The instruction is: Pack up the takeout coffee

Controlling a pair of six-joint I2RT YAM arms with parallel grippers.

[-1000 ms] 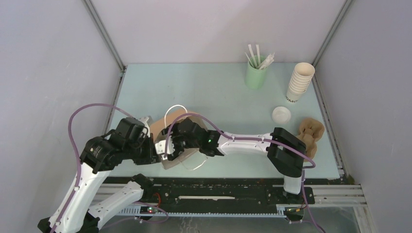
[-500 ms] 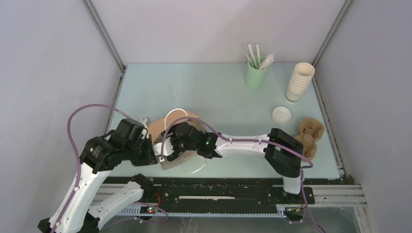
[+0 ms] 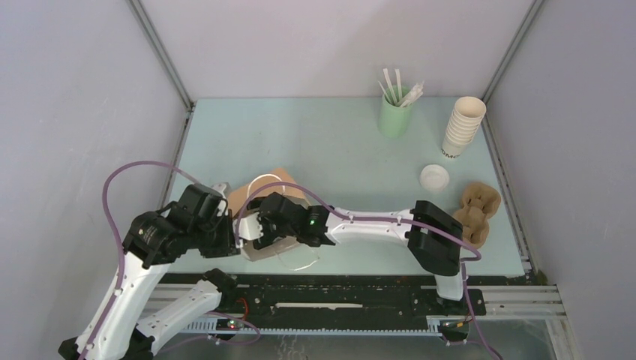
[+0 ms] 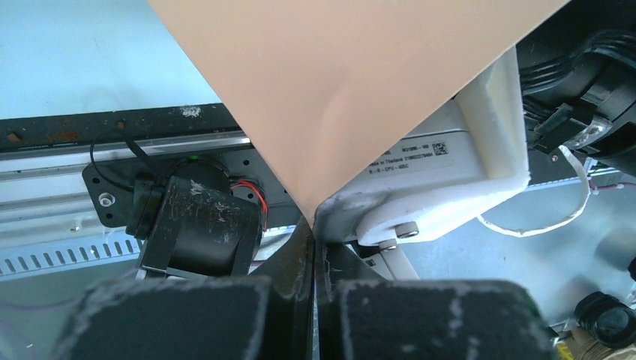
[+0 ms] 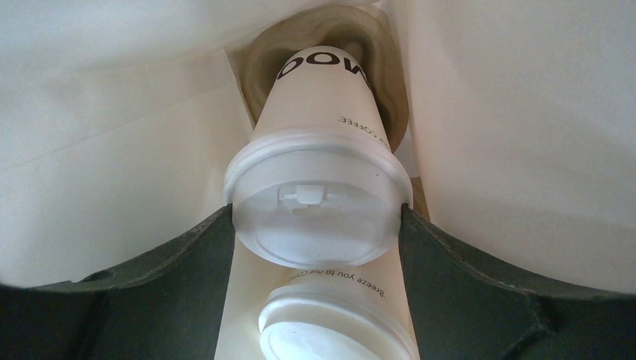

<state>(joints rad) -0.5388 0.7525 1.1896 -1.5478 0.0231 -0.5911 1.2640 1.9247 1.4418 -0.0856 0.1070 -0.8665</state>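
The brown paper bag (image 3: 251, 193) stands upright near the table's front left. My left gripper (image 3: 229, 234) is shut on the bag's edge (image 4: 360, 90), pinched between its fingertips (image 4: 313, 225). My right gripper (image 3: 256, 229) reaches into the bag's mouth. In the right wrist view its fingers (image 5: 187, 262) press both sides of the white lid of a cream cup (image 5: 319, 202), whose base sits in a pulp carrier (image 5: 330, 37) deep inside the bag. A second lidded cup (image 5: 337, 326) lies just below, between the fingers. From above both cups are hidden by the bag.
A green cup of white sticks (image 3: 395, 112) and a tall stack of lidless cups (image 3: 463, 124) stand at the back right. A loose white lid (image 3: 434, 178) and a brown pulp carrier (image 3: 478, 210) lie at the right. The bag's white handle (image 3: 296, 259) loops near the front edge.
My right arm has pushed leftward, deeper into the bag. The bag and its handle have shifted a little left. The left gripper keeps its hold.
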